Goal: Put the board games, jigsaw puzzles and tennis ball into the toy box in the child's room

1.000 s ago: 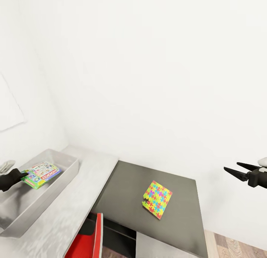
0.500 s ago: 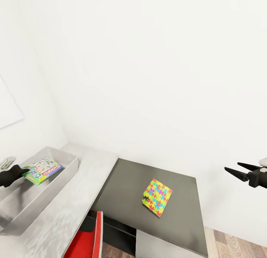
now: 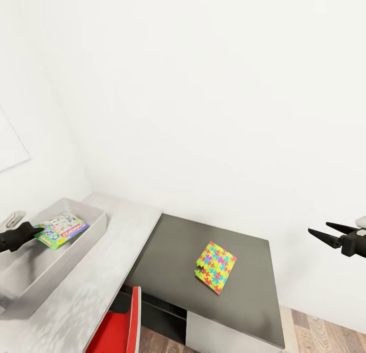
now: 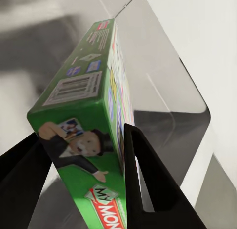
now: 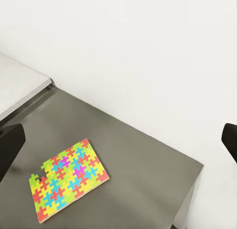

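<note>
My left gripper (image 3: 34,233) is shut on a green board game box (image 3: 62,230), holding it tilted above the grey toy box (image 3: 94,230) at the left. In the left wrist view the black fingers (image 4: 148,189) clamp the box (image 4: 94,125) from both sides over the toy box wall (image 4: 163,75). A multicoloured jigsaw puzzle (image 3: 216,266) lies flat on the dark table (image 3: 162,256); it also shows in the right wrist view as the puzzle (image 5: 66,179). My right gripper (image 3: 320,232) hangs open in the air at the right, apart from everything.
The toy box stands on a light grey counter (image 3: 117,271) beside the dark table. A red chair (image 3: 124,325) sits under the counter's front. White walls close the back and left. Wooden floor (image 3: 325,338) shows at the lower right.
My left gripper has moved the board game a little farther in over the toy box. The view has shifted slightly. The right gripper and the puzzle have stayed put.
</note>
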`<state>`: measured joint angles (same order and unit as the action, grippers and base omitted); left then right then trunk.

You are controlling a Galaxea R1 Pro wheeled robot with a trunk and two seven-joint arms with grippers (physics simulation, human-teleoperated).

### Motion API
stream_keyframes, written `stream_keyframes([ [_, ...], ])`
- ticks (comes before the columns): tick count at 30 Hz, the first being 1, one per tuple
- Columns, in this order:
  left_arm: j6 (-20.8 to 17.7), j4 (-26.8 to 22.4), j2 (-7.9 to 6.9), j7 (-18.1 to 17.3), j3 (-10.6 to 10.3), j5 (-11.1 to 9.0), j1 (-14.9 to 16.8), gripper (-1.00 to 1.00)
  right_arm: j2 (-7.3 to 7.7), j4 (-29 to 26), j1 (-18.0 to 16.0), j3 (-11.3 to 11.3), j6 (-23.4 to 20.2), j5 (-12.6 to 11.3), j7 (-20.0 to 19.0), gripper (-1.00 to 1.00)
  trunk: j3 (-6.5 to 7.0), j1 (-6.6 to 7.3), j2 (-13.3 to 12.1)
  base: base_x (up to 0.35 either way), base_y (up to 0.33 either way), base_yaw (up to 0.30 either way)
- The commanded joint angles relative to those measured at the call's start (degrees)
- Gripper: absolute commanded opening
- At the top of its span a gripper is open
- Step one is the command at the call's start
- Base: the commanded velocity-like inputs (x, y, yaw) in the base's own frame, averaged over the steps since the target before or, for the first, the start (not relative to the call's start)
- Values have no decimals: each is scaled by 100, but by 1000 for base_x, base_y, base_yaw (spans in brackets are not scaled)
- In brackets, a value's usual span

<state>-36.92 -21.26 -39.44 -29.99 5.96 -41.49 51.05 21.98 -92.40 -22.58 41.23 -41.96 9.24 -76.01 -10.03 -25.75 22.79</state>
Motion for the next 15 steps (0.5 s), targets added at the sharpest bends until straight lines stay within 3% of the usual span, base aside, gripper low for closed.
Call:
stream_keyframes([
  [1,-38,4,19,-7,28,17,14,-100,0,-6,-10,8,-49,51,-54,100,-21,-3,13,0,0,0],
  [15,-41,80,56,-7,28,105,143,-100,0,-6,-10,8,-49,51,-54,100,-149,-3,13,0,0,0],
])
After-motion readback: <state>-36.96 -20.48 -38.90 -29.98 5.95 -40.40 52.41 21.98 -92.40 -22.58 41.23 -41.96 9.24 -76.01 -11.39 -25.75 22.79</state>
